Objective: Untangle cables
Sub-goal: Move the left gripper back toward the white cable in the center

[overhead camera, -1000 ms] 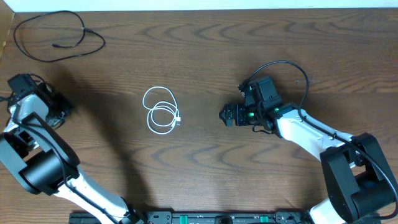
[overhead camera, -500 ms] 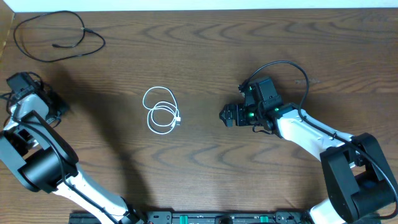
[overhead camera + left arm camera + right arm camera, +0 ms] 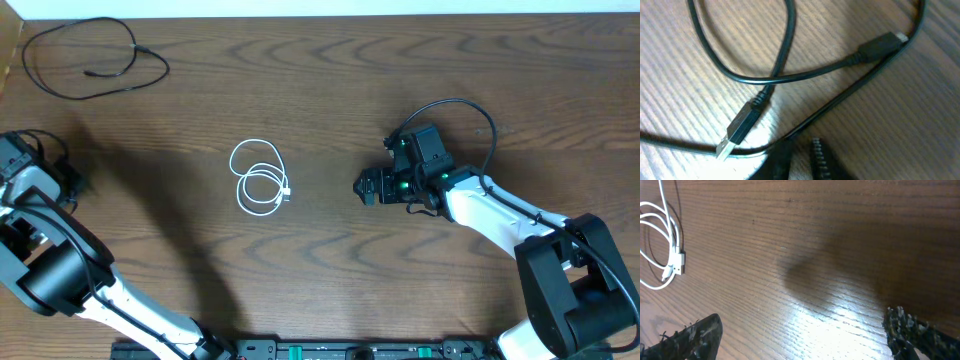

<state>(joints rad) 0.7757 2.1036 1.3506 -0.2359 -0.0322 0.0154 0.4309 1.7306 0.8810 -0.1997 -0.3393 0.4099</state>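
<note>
The white cable (image 3: 260, 180) lies coiled on the worktop (image 3: 330, 90), to the left of the right hand (image 3: 364, 187), which is wide open and empty. The left hand (image 3: 800, 149), barely parted, sits over a black cable (image 3: 742, 124); I cannot tell whether it grips.

Dark brown wood-grain table (image 3: 330, 70) fills overhead view, grain in long wavy bands running left to right. Thin white strip (image 3: 400, 7) along far edge, beyond wood. Pale tan sliver (image 3: 6, 60) at far-left corner. Broad soft shadow (image 3: 150, 200) slants across left part of table. Right wrist view: bright glare patch (image 3: 840, 312) on wood, darker area just above it.
</note>
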